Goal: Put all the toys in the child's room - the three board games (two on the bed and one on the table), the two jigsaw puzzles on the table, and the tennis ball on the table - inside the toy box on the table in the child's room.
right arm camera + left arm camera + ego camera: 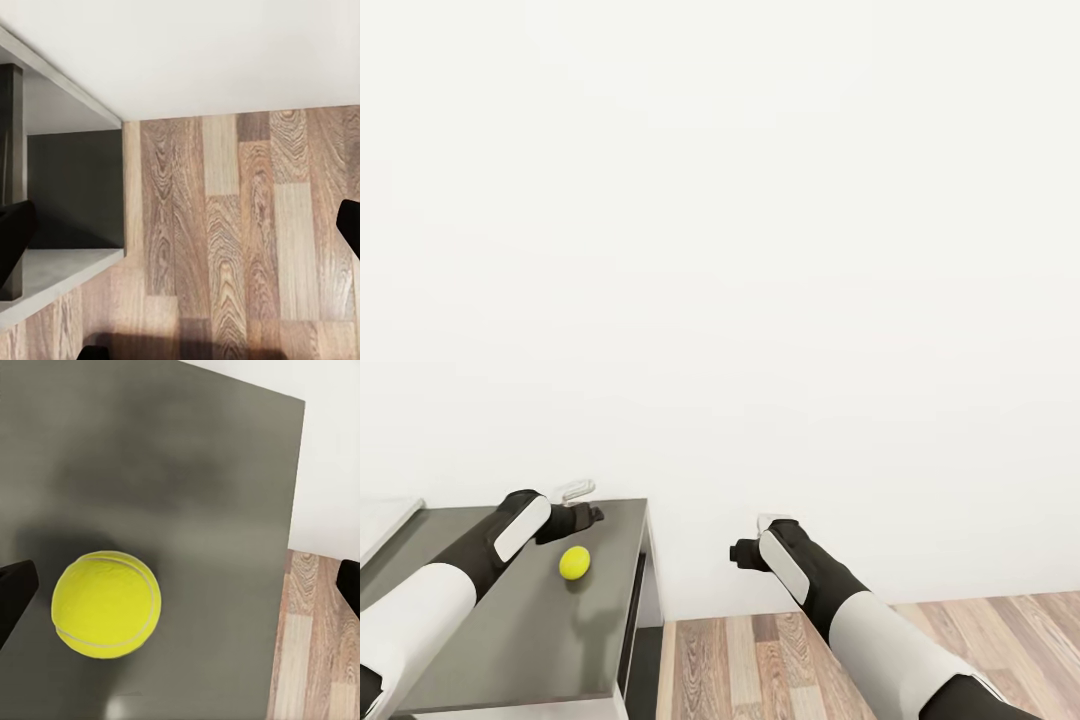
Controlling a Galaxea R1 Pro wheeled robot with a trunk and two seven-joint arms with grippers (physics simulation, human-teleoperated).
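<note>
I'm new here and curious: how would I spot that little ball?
Find the grey table against the white wall. Near its far end, below the left gripper, lies the tennis ball. It is the one bright yellow-green round thing on that dull surface.

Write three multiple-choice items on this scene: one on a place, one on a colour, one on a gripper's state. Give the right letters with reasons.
1. Where does the small yellow-green tennis ball lie?
A. on the wooden floor
B. on the grey table top
C. in a grey bin

2. What colour is the wall behind the table?
A. white
B. blue
C. brown

3. What is the left gripper's state?
A. shut on the ball
B. open, the ball on the table below it
C. holding a box

Key: 1 B, the head view shows the ball resting there; 2 A, the wall is plain white; 3 B, in the left wrist view both fingers stand wide apart.
</note>
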